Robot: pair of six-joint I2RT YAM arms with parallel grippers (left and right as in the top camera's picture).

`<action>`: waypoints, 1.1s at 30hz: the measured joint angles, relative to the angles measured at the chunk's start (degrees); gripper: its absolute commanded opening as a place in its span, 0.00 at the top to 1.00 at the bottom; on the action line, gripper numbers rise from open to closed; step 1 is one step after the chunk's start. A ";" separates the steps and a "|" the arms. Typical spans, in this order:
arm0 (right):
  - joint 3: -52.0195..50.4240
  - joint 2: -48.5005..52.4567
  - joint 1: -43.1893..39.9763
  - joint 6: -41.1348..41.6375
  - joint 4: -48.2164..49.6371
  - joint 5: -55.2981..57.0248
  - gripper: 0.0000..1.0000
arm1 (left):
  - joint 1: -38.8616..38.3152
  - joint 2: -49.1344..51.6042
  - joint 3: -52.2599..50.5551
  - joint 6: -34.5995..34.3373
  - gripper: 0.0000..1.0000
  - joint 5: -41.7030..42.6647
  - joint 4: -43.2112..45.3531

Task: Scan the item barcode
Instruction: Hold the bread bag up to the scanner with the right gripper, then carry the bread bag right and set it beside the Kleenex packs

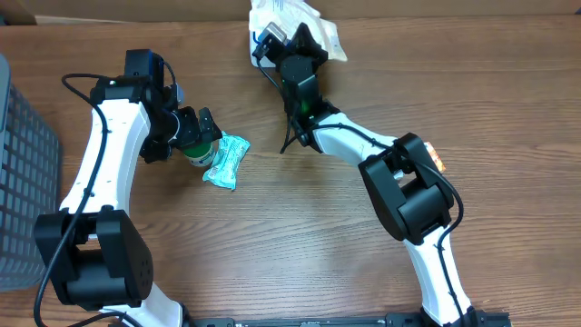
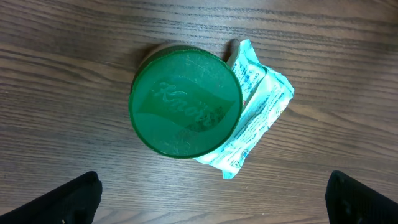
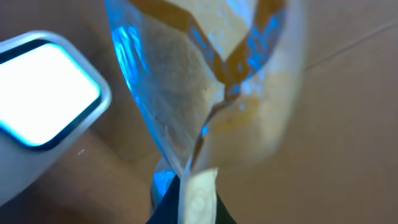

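At the far edge of the table, my right gripper is clamped shut on the bottom seam of the item, a clear pouch with white and orange-yellow contents. It holds the pouch up just beside a lit white window, which I take to be the scanner; blue light washes over the film. My left gripper hangs with its jaws spread wide and empty above a green-lidded jar, which stands upright touching a teal sachet, well apart from the pouch. I judge the step in hand to be the presentation of the pouch to the scanner, with the pickup done and the reading itself not yet certain. No barcode shows in any view, and I cannot tell which face carries it. The next move, as I see it, calls for opening my right gripper to let go of the pouch.
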 measured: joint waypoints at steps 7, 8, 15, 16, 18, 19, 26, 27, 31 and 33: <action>-0.26 -11.85 0.94 19.85 -25.94 -5.81 0.96 | 0.00 0.00 0.00 0.00 0.01 0.02 -0.02; -0.28 -15.32 0.85 24.70 -30.97 -8.26 0.96 | 0.00 0.00 -0.02 0.00 0.01 0.00 -0.02; 0.33 -36.02 -3.50 53.64 -56.63 -28.74 0.96 | 0.00 0.00 -0.02 0.00 0.01 -0.02 0.02; 0.37 -38.80 -5.20 57.29 -60.46 -32.44 0.96 | 0.00 0.00 -0.02 0.00 0.00 -0.02 0.00; 0.37 -43.23 -8.94 63.32 -67.84 -38.58 0.95 | 0.00 0.00 -0.02 0.00 0.01 -0.04 0.07; 0.39 -44.87 -10.91 65.79 -71.04 -41.00 0.96 | 0.00 0.00 -0.04 0.00 0.00 -0.02 -0.02; 0.28 -49.16 -29.75 77.11 -94.71 -51.34 0.96 | 0.00 0.00 -0.04 0.00 0.00 -0.02 0.04; -0.17 -48.83 -32.15 77.72 -96.13 -51.93 0.96 | 0.00 0.00 -0.04 0.00 0.00 -0.04 0.02; -5.05 -46.97 -38.47 77.99 -94.49 -55.89 0.96 | 0.00 0.00 -0.04 0.00 0.01 -0.02 0.00; -9.51 -45.59 -40.17 77.81 -91.21 -58.01 0.96 | 0.00 0.00 -0.04 0.00 0.00 0.00 0.00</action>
